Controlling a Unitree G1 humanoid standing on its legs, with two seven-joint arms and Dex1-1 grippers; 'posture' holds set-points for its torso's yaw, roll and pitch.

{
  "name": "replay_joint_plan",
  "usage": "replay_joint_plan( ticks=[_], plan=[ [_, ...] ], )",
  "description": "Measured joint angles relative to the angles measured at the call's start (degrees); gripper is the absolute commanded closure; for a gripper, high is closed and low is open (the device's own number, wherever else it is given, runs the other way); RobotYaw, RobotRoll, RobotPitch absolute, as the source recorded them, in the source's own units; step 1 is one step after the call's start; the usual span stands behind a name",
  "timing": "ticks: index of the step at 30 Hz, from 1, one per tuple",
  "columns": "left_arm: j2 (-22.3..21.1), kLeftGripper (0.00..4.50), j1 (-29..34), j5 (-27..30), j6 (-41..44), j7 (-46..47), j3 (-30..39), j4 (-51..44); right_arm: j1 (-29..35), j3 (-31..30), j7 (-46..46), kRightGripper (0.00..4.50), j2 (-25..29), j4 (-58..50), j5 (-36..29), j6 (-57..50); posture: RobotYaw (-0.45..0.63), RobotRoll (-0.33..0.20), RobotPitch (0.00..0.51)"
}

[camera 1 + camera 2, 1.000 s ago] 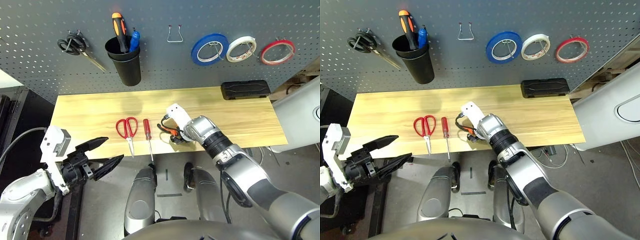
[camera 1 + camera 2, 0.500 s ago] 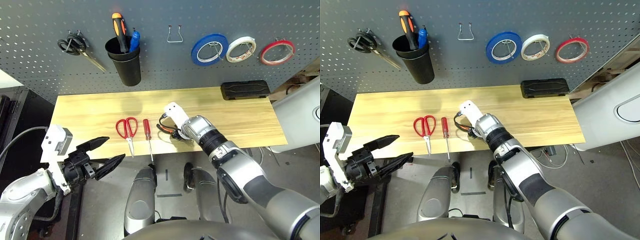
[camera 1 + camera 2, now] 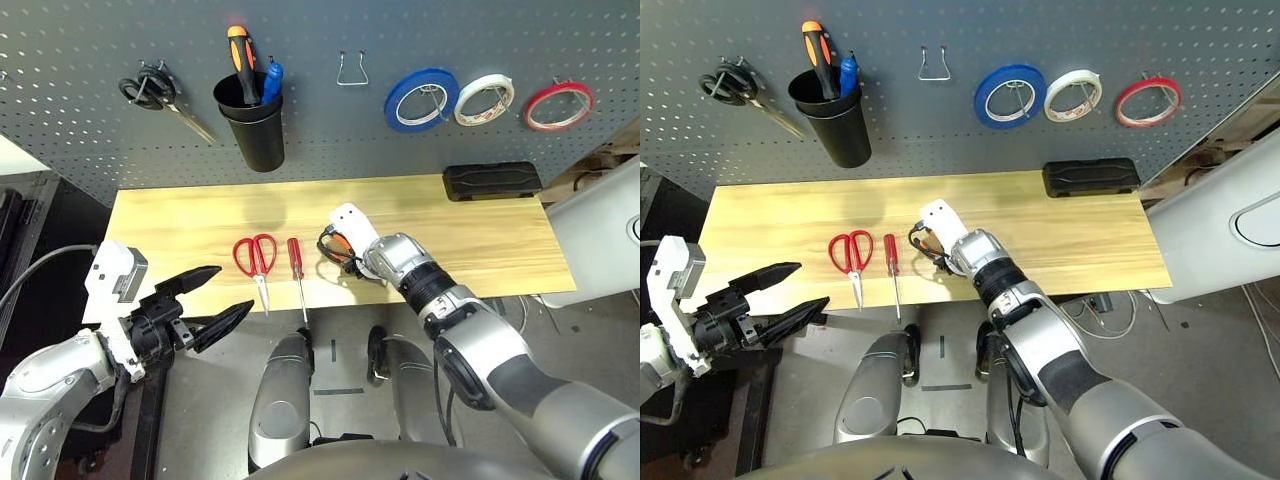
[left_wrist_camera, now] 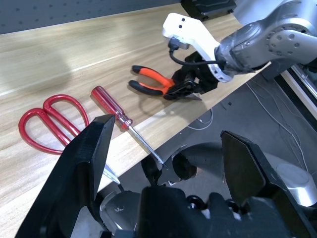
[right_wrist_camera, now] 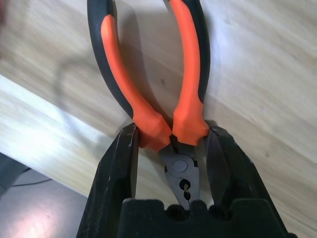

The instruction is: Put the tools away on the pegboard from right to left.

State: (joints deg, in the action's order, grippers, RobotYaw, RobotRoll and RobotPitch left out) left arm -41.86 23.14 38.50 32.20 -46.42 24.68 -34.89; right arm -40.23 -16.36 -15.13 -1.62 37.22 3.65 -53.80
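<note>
1. Pliers point(image 5: 163, 94): handle ends cut off by the right wrist view's edge; jaw tip hidden behind the right gripper point(image 5: 171, 163).
2. Screwdriver point(image 4: 124, 124): tip in view between the left gripper's fingers.
3. Scissors point(image 4: 49, 119): blades hidden by a left finger point(image 4: 84, 168).

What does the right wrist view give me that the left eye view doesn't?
Right wrist alone: the right gripper shut on the pliers, fingers squeezing both handles near the pivot.
Left eye alone: the pegboard with the red tape ring hung at far right, the red scissors and screwdriver on the table, and the open left gripper.
Both: pliers on the table's near edge.
</note>
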Motion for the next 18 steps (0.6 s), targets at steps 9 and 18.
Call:
replay_joint_plan(
  ticks=[9,18],
  plan=[
    [-1.1,0.0,-6.4,-0.3,-2.6,-3.0,-0.7,6.9,9.8,-0.9,-4.5,2.47,6.8,-26.5,-1.8,-8.6,0.11,0.0,0.186],
    [0.5,0.0,-11.3,-1.4,-8.9,-8.0,-5.9,13.2,14.0,-0.4,-10.7,2.47,15.3,-43.9,-5.7,-6.4,0.06,0.0,0.159]
  ],
)
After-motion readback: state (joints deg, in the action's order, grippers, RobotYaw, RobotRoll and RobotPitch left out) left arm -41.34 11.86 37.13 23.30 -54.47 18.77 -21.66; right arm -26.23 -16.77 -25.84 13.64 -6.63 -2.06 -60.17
